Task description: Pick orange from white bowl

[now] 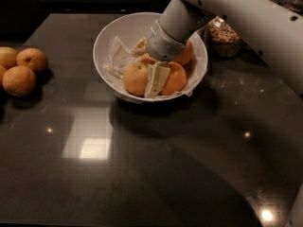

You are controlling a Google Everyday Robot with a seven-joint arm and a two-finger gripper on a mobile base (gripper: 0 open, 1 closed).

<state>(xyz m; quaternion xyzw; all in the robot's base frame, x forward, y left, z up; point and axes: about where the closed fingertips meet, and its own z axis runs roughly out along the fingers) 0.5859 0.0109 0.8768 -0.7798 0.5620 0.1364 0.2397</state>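
Deep in the wide white round bowl (124, 31), twelve o'clock on dark table (142, 174): white pincer (156, 79), pale dimpled orange (135, 78) at its nine o'clock; clenched or released, cannot tell.

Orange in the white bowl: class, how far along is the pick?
Done: the gripper is down inside the white bowl. In hand: it sits between the orange and a deeper-orange neighbour. Left: the lift; the orange rests in the bowl, not yet raised.

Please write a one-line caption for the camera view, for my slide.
End effector in the white bowl, beside the orange; more oranges lie apart on the dark table.
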